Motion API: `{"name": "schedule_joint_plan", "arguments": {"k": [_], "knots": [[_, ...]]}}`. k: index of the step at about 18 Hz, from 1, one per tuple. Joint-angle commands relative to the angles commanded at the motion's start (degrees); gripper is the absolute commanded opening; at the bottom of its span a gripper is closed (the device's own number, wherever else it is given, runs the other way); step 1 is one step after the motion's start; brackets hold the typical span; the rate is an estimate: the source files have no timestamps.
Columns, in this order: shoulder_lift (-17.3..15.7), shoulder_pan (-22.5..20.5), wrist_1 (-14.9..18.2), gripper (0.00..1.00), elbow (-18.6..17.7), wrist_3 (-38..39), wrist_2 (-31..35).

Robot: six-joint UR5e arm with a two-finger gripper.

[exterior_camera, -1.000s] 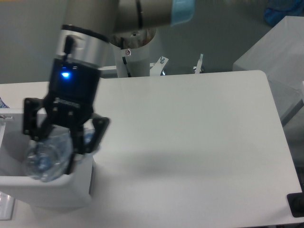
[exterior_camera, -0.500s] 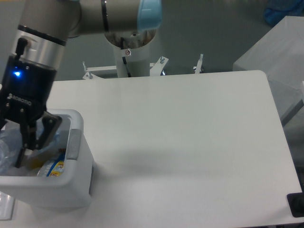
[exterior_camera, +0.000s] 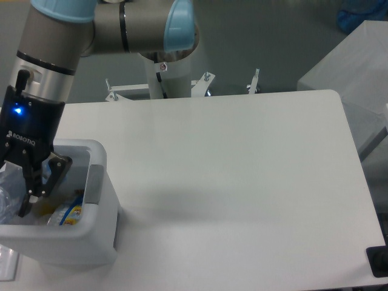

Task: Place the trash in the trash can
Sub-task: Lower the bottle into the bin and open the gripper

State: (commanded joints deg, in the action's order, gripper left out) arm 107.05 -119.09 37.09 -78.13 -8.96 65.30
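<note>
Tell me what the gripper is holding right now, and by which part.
The gripper holds the clear bottle over the trash can; the exact grip spot is cut off.

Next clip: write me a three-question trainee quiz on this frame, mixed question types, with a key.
1. True or false: the gripper is over the trash can.
2. The snack wrapper lies: A) on the table B) inside the trash can C) on the floor.
3. What clear object sits at the gripper, cut off by the left edge of the picture?

Key: 1 true. 2 B. 3 the crushed plastic bottle.
</note>
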Motion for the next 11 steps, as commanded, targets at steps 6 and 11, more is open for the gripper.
{"name": "schedule_joint_plan", "arguments": {"k": [6,11], "knots": [[-0.35,-0.09,0.0,0.66,-1.23,-0.18,0.0],[-0.26,0.0,0.0,0.69,-1.67,-0.35,0.09]]}}
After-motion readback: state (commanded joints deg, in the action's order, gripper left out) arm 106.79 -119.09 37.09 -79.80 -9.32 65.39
